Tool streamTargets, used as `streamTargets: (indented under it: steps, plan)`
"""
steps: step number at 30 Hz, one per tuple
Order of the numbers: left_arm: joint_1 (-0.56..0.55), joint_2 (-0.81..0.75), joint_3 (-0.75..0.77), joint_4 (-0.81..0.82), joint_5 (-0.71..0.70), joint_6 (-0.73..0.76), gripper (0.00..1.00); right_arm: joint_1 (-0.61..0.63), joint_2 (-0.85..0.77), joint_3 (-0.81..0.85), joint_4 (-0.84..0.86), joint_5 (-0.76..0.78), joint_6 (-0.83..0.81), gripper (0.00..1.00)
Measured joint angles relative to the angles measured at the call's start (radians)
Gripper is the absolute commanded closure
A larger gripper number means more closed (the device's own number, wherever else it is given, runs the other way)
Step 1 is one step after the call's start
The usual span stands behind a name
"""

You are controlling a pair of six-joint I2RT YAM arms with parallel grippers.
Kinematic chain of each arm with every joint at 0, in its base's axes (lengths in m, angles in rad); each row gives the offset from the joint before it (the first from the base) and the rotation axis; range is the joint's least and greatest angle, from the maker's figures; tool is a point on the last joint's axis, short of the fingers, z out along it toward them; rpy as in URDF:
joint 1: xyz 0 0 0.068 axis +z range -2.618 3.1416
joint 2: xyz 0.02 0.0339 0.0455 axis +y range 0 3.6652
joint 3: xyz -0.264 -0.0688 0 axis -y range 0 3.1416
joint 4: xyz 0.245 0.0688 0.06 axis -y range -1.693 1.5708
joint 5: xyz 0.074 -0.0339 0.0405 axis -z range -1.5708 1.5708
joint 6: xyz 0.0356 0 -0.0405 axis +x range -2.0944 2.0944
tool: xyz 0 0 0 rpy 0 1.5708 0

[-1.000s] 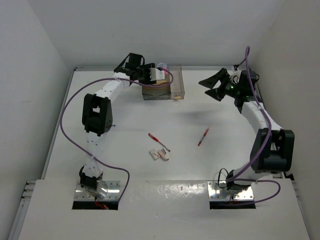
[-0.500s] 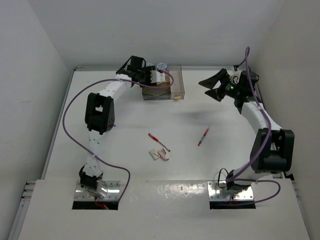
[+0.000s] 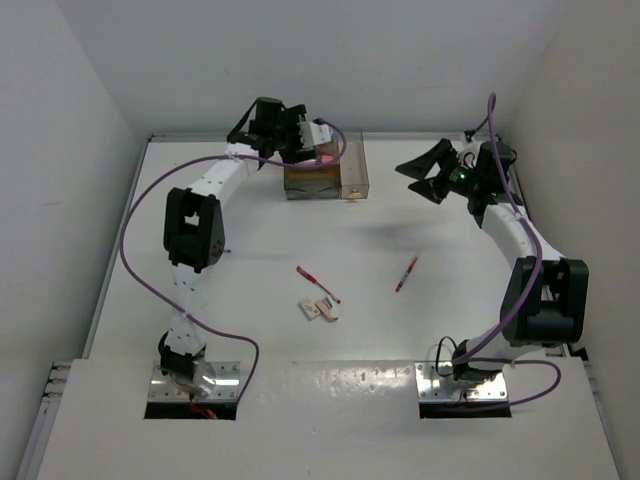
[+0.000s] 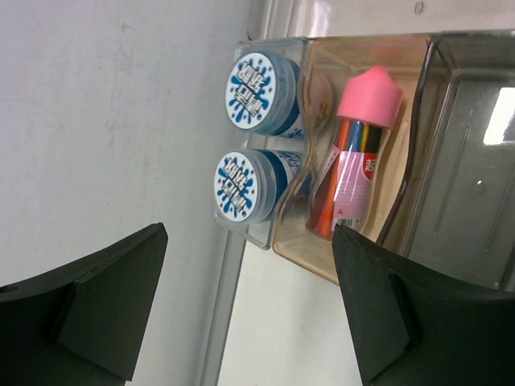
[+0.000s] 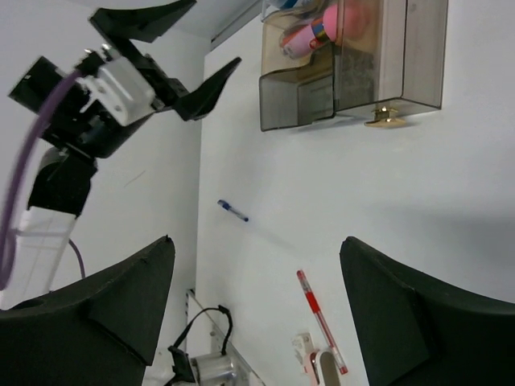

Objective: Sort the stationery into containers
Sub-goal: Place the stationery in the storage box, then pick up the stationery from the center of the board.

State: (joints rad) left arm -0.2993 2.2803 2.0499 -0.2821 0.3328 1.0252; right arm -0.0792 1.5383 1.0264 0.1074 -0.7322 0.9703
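Left gripper point(image 4: 249, 241) hangs released over the organiser point(image 4: 418, 161) (pink piece point(image 4: 368, 92) inside); right gripper point(image 5: 253, 257) gapes empty above the bench point(image 5: 402, 201).

rolls point(image 4: 251, 88), pink piece point(image 4: 368, 95) in organiser point(image 4: 467, 161), pens point(image 3: 405, 273) loose

We list: organiser point(image 3: 325, 175) at the table point(image 3: 250, 250) far edge, rolls point(image 4: 259, 88) and chunky piece point(image 4: 362, 153) inside; pens point(image 3: 318, 284) and erasers point(image 3: 320, 309) lie before it.

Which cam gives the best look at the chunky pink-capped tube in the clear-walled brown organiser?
Left wrist: the chunky pink-capped tube sits mid-frame, cap and printed body sharp inside the clear-walled brown organiser. Right wrist shows it small at the top edge, partly cut off. Top external gives only a pink speck of it.
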Motion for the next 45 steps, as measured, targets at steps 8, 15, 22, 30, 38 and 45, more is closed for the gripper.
streamTargets:
  steps: [8,15,22,30,38,45]
  plan:
    - [0.018,-0.301,-0.231,-0.014,0.072,-0.286,0.20,0.043,-0.002,0.039,-0.206,-0.001,-0.237,0.32]
    - [0.005,-0.742,-0.618,-0.132,0.259,-0.367,0.32,0.142,-0.075,-0.010,-0.400,0.041,-0.515,0.56]
    - [0.027,-0.943,-1.011,-0.092,0.391,-0.589,0.21,0.421,-0.224,-0.156,-0.502,0.216,-0.737,0.53]
    - [0.085,-1.165,-1.298,0.093,0.378,-0.967,0.10,0.702,-0.191,-0.179,-0.510,0.379,-0.822,0.45]
    - [0.198,-1.241,-1.336,0.143,0.354,-1.081,0.11,0.971,-0.107,-0.171,-0.509,0.529,-0.954,0.63]
    - [0.256,-1.243,-1.336,0.144,0.371,-1.125,0.11,1.040,-0.001,-0.087,-0.521,0.630,-1.003,0.63]
